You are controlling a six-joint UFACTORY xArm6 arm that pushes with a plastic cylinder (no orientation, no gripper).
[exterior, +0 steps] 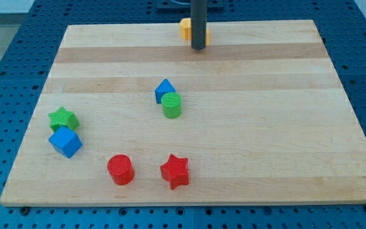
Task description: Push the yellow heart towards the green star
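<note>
The tip (198,47) is parked right at the yellow block (185,28), probably the heart, mostly hidden; the green star (63,118) sits far off. The end effector is seen.

1. The yellow block (185,28) is largely hidden behind the rod, so its shape cannot be made out.
2. The rod's upper part is cut off by the view's top.

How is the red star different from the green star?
The red star is red and sits near the view's bottom; the green star is green and sits at the view's left. The green star touches a blue cube; the red star stands apart, with a red cylinder close by. Both are star-shaped blocks, similar in size.
</note>
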